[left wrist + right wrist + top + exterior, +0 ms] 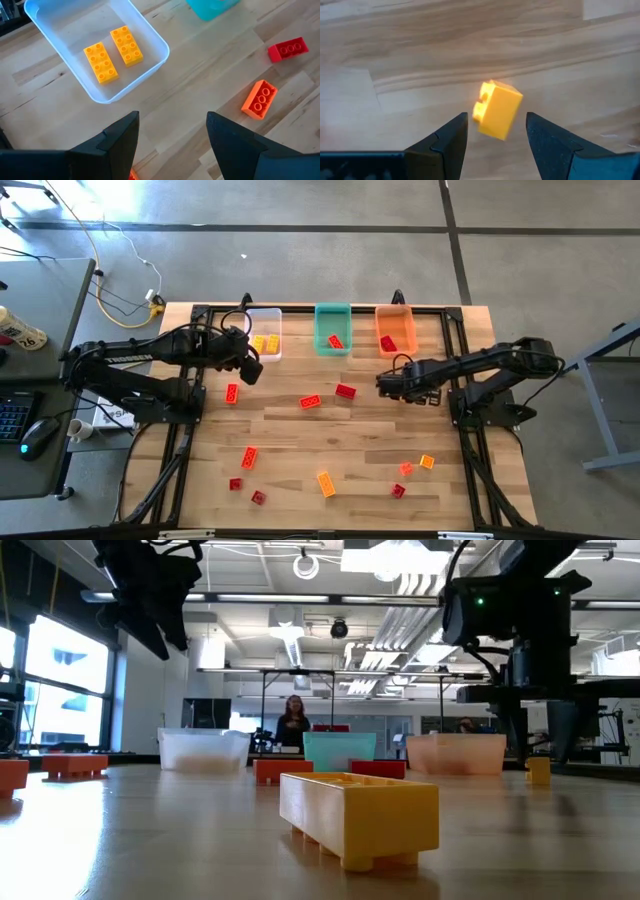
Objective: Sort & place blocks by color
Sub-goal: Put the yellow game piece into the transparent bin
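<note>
The left gripper (250,370) hangs just in front of the clear plastic rectangular bin (266,313) at the far left of the bin row, its two dark fingers (120,137) spread apart with nothing between them and bare wood showing in the gap. Inside that bin lie two yellow studded plastic bricks (114,54), side by side. The right gripper (384,383) sits in front of the orange plastic rectangular bin (394,312), its jaws likewise parted; a small yellow studded brick (498,115) shows tilted in the gap between the fingertips, and I cannot tell whether they touch it. Between the two outer bins stands the teal plastic rectangular bin (333,312), holding one red brick (336,341); the orange bin holds another red brick (388,344). On the wooden table (290,425), red, orange and yellow bricks lie scattered: a few near the middle, the rest toward the near edge.
</note>
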Available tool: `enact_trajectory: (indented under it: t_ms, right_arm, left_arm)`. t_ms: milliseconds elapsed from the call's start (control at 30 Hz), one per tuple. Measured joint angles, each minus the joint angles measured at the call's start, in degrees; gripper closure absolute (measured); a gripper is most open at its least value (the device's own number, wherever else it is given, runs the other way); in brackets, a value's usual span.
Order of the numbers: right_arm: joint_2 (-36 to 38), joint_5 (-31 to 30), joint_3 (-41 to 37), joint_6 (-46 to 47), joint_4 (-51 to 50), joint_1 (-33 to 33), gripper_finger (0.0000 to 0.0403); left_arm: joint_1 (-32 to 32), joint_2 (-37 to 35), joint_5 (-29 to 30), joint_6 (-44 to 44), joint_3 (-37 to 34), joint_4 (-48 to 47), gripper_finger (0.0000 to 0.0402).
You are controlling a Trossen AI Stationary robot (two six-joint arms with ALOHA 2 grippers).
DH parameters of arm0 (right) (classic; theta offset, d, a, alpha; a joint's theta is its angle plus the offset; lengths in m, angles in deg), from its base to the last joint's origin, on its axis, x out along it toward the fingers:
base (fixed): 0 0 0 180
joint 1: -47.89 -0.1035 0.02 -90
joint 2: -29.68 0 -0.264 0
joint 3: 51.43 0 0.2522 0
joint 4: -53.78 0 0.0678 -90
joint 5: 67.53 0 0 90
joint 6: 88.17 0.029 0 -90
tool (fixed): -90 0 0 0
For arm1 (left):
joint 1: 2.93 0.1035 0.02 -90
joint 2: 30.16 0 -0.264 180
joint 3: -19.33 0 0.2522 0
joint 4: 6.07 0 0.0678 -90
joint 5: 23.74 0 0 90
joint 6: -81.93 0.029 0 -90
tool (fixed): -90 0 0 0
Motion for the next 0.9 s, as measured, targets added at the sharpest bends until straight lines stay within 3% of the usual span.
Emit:
enact_trajectory:
  t_ms: [267,600,900]
  right_arm:
    - [0.0,0.0,-0.6,-0.6,0.7,2.5,0.0229]
    - [0.1,0.6,-0.5,-2.6,0.1,3.5,0.0339]
    - [0.1,1.4,-0.4,-5.3,1.1,3.5,0.0338]
  left_arm:
    - [0.0,0.0,0.0,0.0,0.0,0.0,0.0181]
    - [0.0,0.0,0.0,0.0,0.0,0.0,0.0181]
    - [0.0,0.0,0.0,0.0,0.0,0.1,0.0181]
